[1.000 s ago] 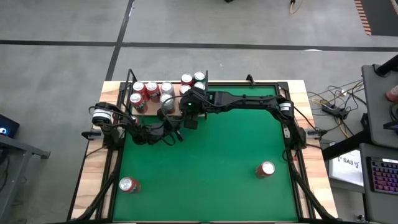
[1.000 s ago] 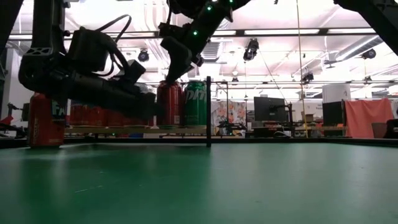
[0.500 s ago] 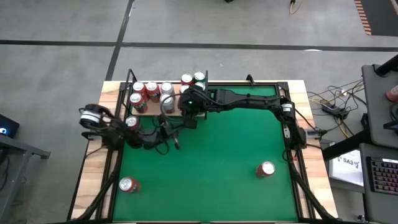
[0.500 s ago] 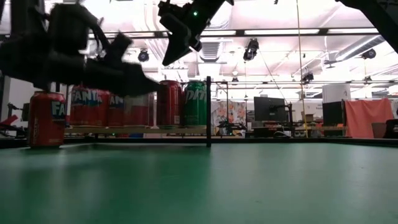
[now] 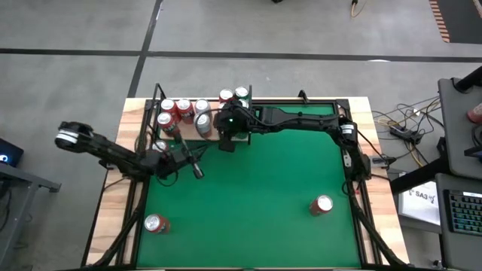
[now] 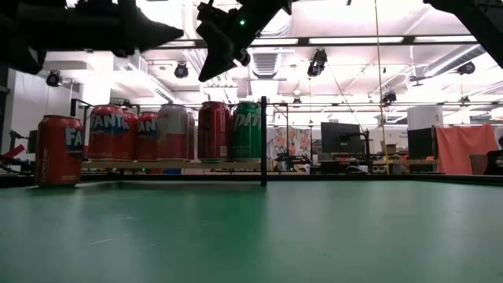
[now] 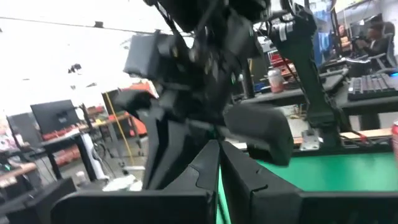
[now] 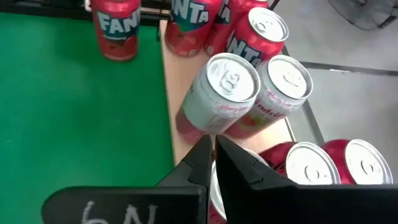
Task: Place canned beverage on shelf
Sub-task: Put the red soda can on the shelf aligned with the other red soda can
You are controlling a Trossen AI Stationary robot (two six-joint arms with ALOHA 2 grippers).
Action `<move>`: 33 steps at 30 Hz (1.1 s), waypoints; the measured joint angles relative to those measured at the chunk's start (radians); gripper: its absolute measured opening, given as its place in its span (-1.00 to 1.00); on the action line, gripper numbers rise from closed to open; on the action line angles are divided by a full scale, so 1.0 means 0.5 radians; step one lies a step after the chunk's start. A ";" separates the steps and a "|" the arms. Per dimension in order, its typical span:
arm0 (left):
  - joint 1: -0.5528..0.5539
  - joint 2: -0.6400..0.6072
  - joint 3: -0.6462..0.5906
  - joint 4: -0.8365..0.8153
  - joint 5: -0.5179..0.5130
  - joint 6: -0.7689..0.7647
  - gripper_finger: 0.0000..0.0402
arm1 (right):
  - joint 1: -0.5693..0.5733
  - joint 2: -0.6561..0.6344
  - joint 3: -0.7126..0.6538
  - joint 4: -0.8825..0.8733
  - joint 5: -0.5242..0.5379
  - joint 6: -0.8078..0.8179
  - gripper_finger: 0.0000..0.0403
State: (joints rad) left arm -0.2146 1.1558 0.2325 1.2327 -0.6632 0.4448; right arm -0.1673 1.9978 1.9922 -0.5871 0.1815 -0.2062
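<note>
Green felt table with three loose cans; can-crowded shelf at back.

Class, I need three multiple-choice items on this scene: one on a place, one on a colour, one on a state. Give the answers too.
1. The shelf stands at the table's: A far left corner; B near right corner; C centre.
2. The can nearest the shelf's black end rod in the low view is: A orange; B green; C blue.
3. The right claw is: A open; B shut on a can; C shut, empty.

Answers:
1. A, as the high view shows.
2. B, its body is green.
3. C, its fingers meet above the cans, with nothing between them.
</note>
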 joint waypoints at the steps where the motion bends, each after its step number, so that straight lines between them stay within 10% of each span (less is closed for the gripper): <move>1: 0.000 -0.068 0.000 -0.055 0.000 0.032 -1.00 | -0.007 0.006 -0.001 0.012 -0.001 -0.005 -0.94; 14: 0.001 -0.612 0.000 -0.385 -0.004 0.135 -1.00 | -0.056 0.037 -0.093 0.094 -0.011 0.005 -0.94; 33: 0.001 -0.712 0.000 -0.501 -0.007 0.127 -1.00 | -0.063 0.038 -0.170 0.082 0.004 0.047 -0.94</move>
State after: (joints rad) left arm -0.2142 0.7996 0.2325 0.9821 -0.6669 0.5081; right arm -0.1989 2.0167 1.9072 -0.5460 0.1833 -0.1829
